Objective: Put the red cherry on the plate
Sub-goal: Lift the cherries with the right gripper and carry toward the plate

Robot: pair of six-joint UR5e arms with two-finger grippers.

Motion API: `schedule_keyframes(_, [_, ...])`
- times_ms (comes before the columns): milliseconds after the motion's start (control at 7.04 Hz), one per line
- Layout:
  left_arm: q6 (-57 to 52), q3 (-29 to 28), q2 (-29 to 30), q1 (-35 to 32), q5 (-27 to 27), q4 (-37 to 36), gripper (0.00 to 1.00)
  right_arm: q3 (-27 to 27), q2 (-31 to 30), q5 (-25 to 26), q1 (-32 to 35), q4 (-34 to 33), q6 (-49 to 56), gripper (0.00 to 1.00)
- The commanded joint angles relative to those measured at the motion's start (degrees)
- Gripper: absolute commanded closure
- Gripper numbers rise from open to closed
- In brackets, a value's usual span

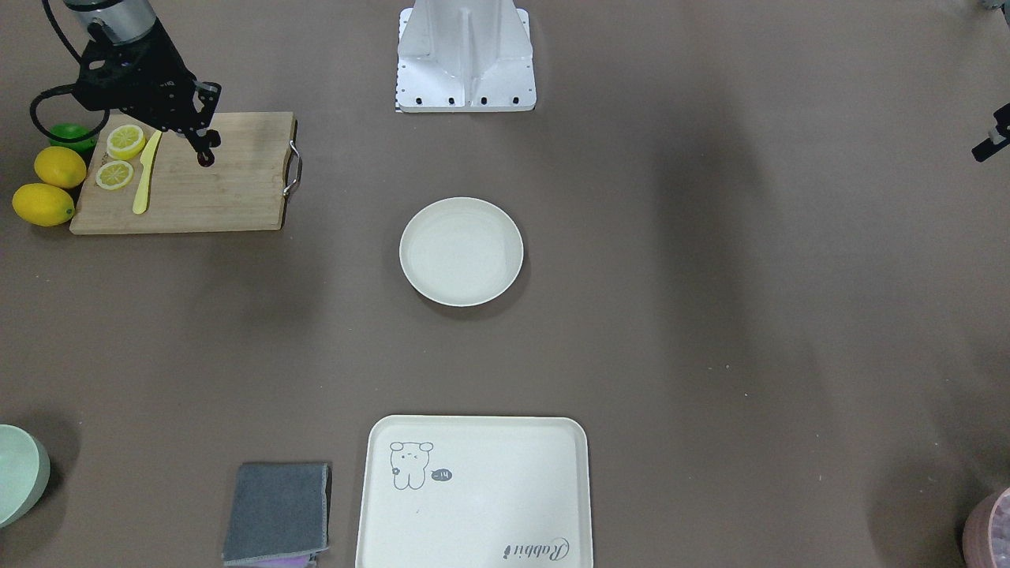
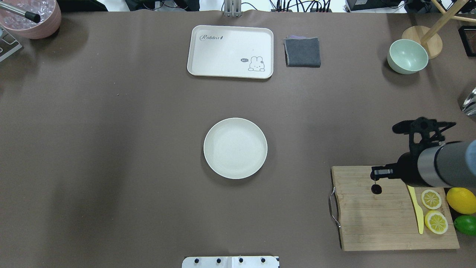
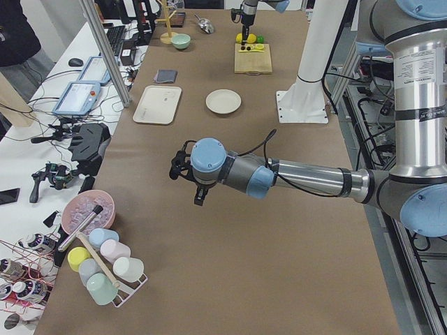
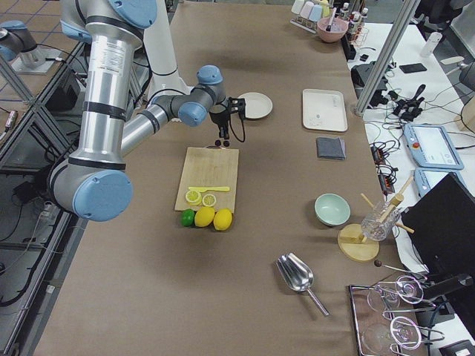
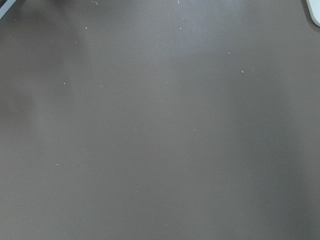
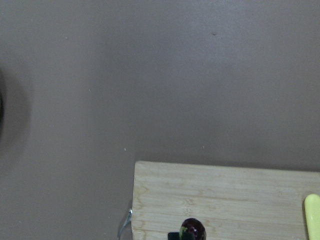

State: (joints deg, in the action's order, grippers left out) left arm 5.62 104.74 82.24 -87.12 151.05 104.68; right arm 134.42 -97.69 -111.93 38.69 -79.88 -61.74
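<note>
The right arm [image 4: 104,96] and left arm [image 3: 307,178] are silver-grey tubes with pale blue joint caps. The right gripper [image 1: 207,150] is black, seemingly perforated, trailing a looped black cable [image 1: 33,110]. The white base pedestal [image 1: 465,55] shows dark screws.

Robotics lab, probably. Long brown-covered table [image 2: 111,149]; white metal pedestal [image 1: 465,55] carrying silver-and-blue jointed arms [image 4: 104,96]; grey-and-blue touchscreen pendants [image 4: 427,144], tangled black cables [image 2: 293,5] on the white side bench [image 3: 49,77] alongside.
</note>
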Motion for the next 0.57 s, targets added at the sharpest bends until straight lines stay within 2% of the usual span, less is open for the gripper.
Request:
schedule_keyframes(0, [0.36,0.11,0.28,0.02,0.04,0.0,0.02,2.52,18.74,-13.63,14.62,-24.92,7.48,1.0])
schedule_keyframes(142, [0.36,0.03,0.46,0.02,0.04,0.0,0.02,0.43,30.33,-13.06,15.1,-37.93,9.25,1.0])
schedule_keyframes(284, [0.62,-0.06,0.72,0.02,0.04,0.0,0.02,-4.29,38.98,-12.88,15.1,-42.68,9.53,1.0])
schedule_keyframes(426, [1.23,0.03,1.07,0.02,0.04,0.0,0.02,-11.38,45.24,-12.27,14.84,-42.9,9.36,1.0])
